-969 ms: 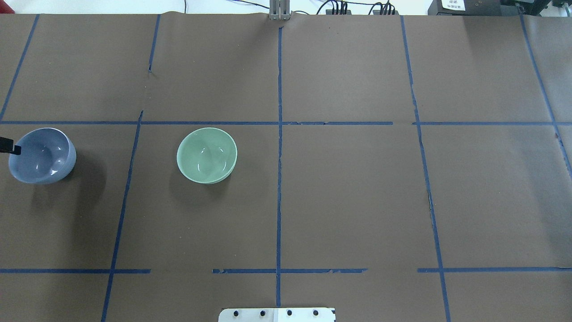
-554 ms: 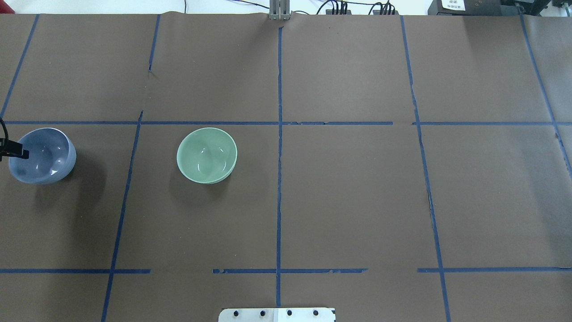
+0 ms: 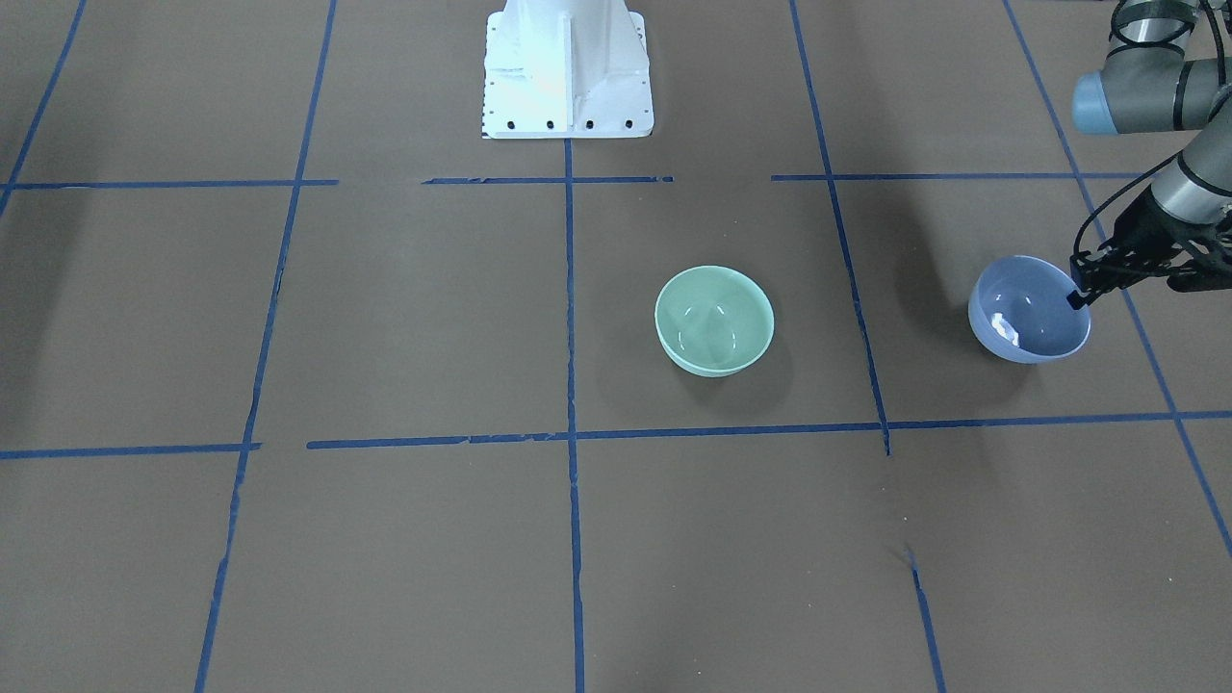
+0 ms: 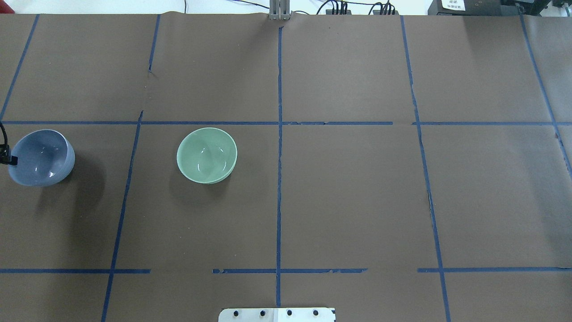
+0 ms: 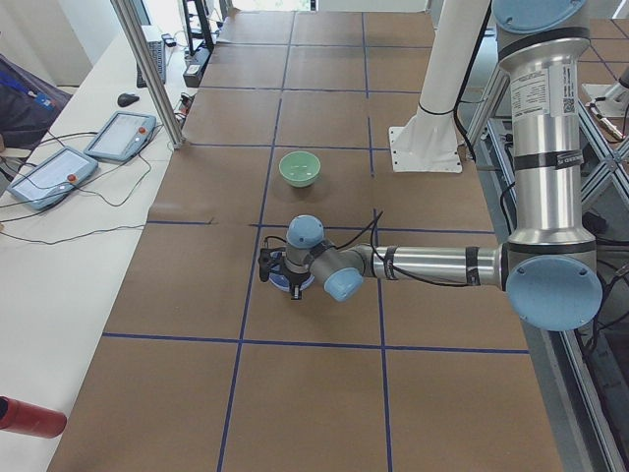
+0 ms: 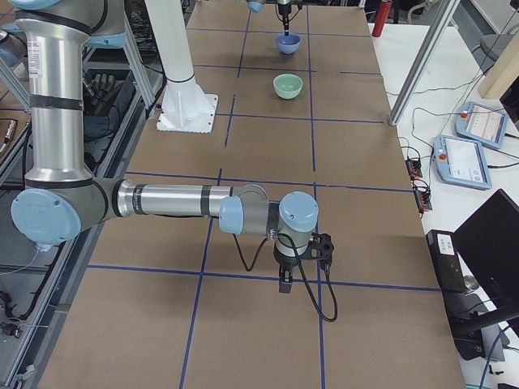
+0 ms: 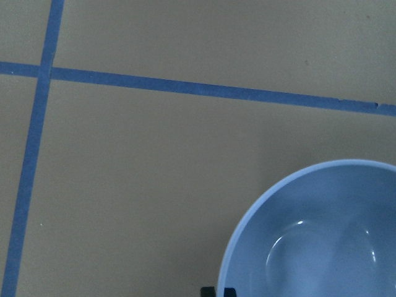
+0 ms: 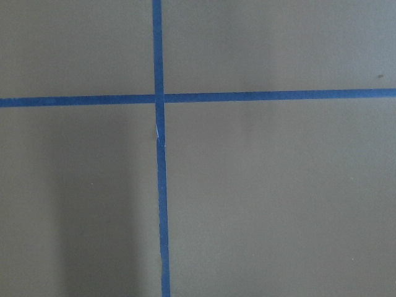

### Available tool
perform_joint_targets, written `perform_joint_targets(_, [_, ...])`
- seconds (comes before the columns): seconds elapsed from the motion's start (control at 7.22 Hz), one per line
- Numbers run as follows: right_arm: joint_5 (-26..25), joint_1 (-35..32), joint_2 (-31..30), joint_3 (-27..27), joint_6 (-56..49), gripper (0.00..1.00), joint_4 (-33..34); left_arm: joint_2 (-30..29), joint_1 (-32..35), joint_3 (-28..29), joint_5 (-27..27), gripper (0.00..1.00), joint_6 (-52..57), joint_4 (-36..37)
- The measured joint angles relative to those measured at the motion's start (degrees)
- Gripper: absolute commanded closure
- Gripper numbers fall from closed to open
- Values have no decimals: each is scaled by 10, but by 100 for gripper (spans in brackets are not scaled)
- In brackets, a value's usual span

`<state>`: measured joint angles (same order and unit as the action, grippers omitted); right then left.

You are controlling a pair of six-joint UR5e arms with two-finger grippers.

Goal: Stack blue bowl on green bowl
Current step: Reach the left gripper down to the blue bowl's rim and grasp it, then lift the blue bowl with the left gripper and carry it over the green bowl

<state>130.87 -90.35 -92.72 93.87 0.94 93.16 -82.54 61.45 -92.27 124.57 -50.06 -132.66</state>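
Note:
The blue bowl (image 3: 1020,313) sits upright at the table's left end; it also shows in the overhead view (image 4: 42,158) and in the left wrist view (image 7: 322,241). My left gripper (image 3: 1075,296) is at its outer rim, at the overhead view's left edge (image 4: 10,159). Its black fingertips (image 7: 218,292) straddle the rim close together, shut on it. The green bowl (image 3: 714,320) stands upright and empty about two bowl widths toward the table's middle (image 4: 207,155). My right gripper (image 6: 285,284) hangs over bare table far from both bowls; I cannot tell its state.
Brown paper with blue tape lines (image 4: 279,134) covers the table. The robot's white base plate (image 3: 568,67) stands at the robot-side edge. Two control tablets (image 5: 88,147) and cables lie on a side bench beyond the table's far edge.
The left gripper came down and closed on the blue bowl's outer rim. The blue bowl shifted slightly. The green bowl has not moved.

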Motion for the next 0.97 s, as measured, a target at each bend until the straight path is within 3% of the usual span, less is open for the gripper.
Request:
perform_joint_targets(0.14, [0,0,0,0,0,0,0,-5,2,-28,1,100,1,43])
perform_joint_targets(0.28, [0,0,0,0,-1,0,0,-22,4,-77,2,100,4,134])
perform_joint_targets(0.55, [0,0,0,0,-1,0,0,-119,4,-159,3,100,-30,324])
perform_joint_targets(0.97, [0,-1,0,0,0,0,0,-240,-70,-181,2,100,-207,389])
